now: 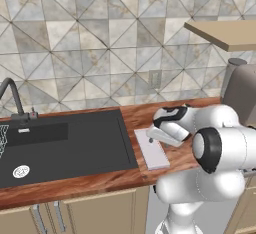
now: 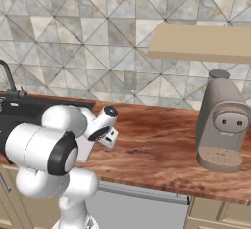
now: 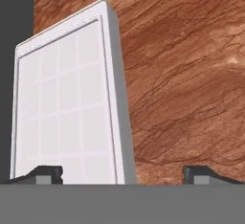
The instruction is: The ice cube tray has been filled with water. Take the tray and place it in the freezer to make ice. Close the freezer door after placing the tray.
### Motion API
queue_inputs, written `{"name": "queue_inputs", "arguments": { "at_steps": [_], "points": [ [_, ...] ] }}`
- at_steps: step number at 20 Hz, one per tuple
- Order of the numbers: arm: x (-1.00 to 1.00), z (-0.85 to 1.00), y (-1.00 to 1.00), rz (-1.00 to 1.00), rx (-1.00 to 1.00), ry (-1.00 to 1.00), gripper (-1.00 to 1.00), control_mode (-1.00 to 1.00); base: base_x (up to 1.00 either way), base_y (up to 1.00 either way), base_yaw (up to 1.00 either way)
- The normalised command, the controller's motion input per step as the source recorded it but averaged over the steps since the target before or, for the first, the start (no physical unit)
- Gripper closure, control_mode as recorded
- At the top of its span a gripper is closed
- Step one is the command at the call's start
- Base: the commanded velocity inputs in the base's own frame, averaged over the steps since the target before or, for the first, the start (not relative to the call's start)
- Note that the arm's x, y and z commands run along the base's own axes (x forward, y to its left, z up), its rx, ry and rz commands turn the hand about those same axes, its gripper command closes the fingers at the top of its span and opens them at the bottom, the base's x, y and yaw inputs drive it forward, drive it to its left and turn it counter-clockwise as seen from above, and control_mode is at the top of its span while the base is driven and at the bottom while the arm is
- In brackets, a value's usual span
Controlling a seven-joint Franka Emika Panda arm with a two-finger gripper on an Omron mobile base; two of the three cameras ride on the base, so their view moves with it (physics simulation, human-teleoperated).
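One ice cube tray (image 3: 67, 103) lies flat on the wooden table (image 3: 182, 74), just beside the dark sink (image 1: 60, 143). Pincer (image 3: 122, 173) hovers above it, jaws wide apart, holding nothing. Recommended: centre the jaws across the tray's narrow width, descend squarely, keep it level to avoid spilling.

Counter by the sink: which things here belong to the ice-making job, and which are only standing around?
Belong to the job:
- ice cube tray, flat on the counter beside the sink
- claw, open above it

Standing around:
- sink
- faucet
- coffee machine
- wall shelf
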Motion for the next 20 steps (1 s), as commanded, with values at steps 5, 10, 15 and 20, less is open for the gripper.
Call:
{"name": "queue_inputs", "arguments": {
  "at_steps": [5,10,15,20],
  "points": [
    [0.00,-0.26,0.29,0.02,0.00,0.00,-1.00,-1.00,0.00,0.00,0.00],
    [0.00,-0.31,0.33,0.01,0.00,0.00,-1.00,-1.00,0.00,0.00,0.00],
    [0.00,-0.35,0.26,0.01,0.00,0.00,1.00,-1.00,0.00,0.00,0.00],
    [0.01,-0.24,0.03,0.00,0.00,0.00,1.00,-1.00,0.00,0.00,0.00]
  ]
}}
